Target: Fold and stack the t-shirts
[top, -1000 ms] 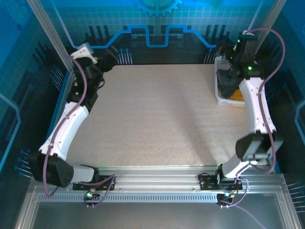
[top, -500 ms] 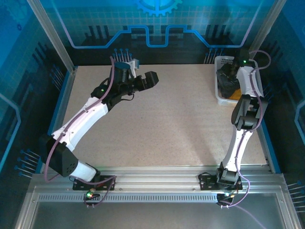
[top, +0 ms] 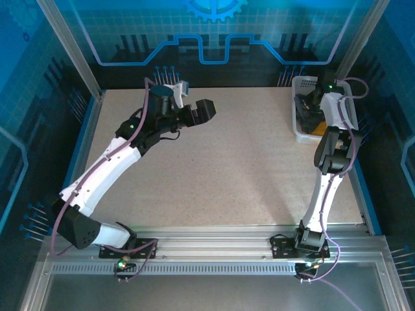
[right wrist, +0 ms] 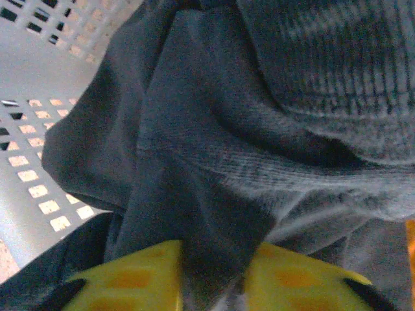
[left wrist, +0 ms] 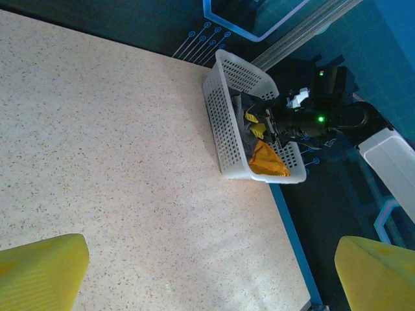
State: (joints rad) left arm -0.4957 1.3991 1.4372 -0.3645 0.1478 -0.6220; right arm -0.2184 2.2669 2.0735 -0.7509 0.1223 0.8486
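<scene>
Change large | left jaws wide apart over table (top: 227,168) | right jaws pinching grey t-shirt (right wrist: 207,149) in basket (left wrist: 224,129)

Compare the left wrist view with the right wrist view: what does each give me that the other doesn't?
Left wrist: the table, the whole white basket with the orange-yellow t-shirt at one end, the right arm reaching in, and the left fingers wide apart. Right wrist: the right fingers pinching a fold of the dark grey t-shirt. Shared: the basket and grey cloth inside it.
</scene>
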